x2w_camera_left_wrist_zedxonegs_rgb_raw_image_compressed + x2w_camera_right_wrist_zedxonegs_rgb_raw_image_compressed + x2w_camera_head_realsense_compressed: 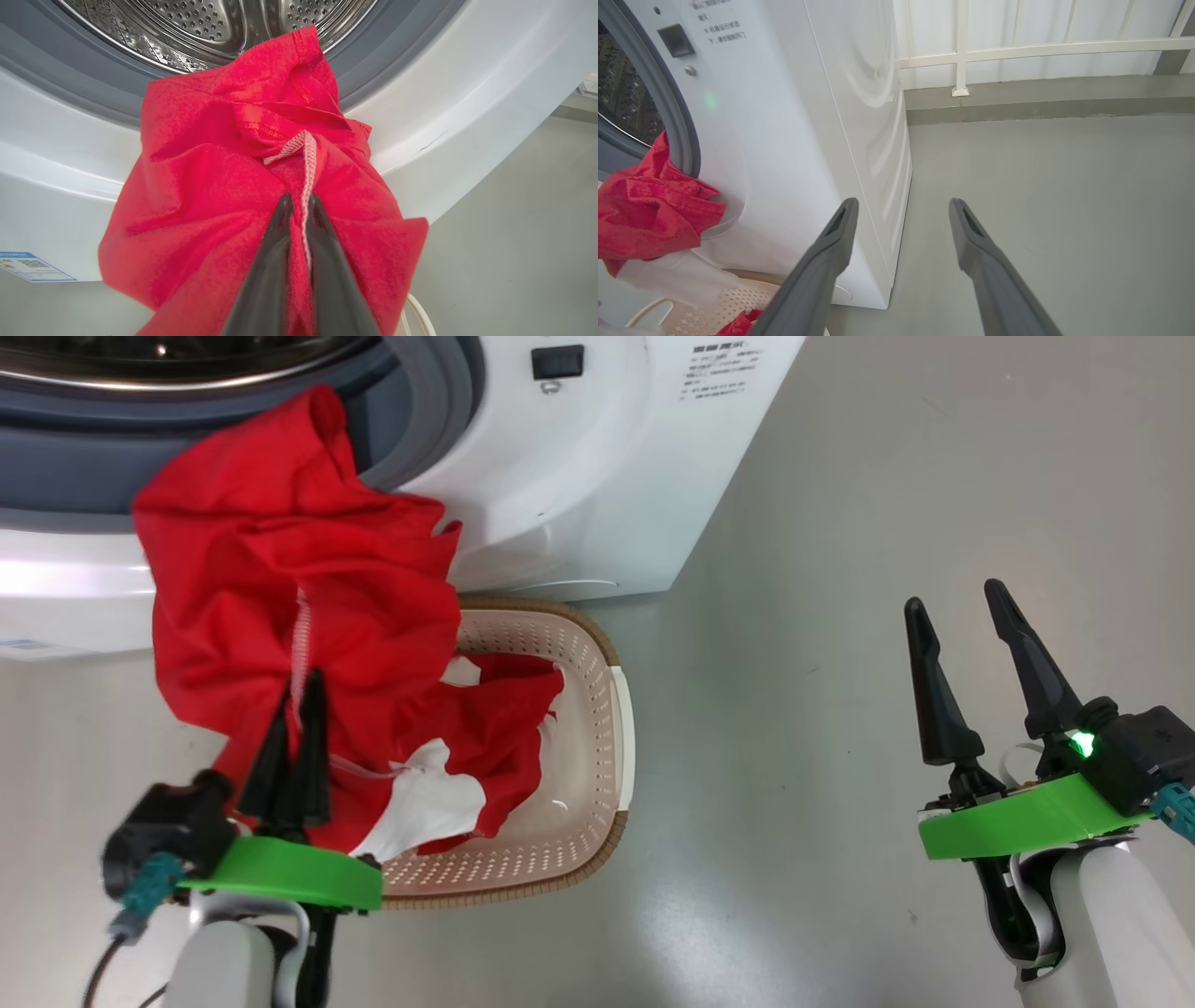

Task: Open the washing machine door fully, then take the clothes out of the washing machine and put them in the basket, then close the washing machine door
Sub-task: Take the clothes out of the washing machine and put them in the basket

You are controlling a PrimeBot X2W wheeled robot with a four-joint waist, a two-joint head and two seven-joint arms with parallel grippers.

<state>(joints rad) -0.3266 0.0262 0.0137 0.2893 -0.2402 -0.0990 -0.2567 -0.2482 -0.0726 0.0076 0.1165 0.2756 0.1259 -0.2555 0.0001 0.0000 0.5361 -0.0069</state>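
My left gripper [301, 683] is shut on a red garment [280, 569] with white striped trim, one of the clothes. The garment hangs from the washing machine [579, 476] opening down towards the basket [597, 747]. Its top end still lies on the grey rubber ring [93, 79] below the steel drum [210, 28]. In the left wrist view my left gripper [299, 201] pinches the cloth [210, 186] at the trim. More red and white clothes [485, 737] lie in the basket. My right gripper [952, 597] stands open and empty at the right, over bare floor. The washing machine door is out of view.
The basket stands on the grey floor right in front of the machine. In the right wrist view the machine's white side [859, 116] is at the left, a white railing [1017, 46] and low kerb run along the back, with open floor [1041, 186] between.
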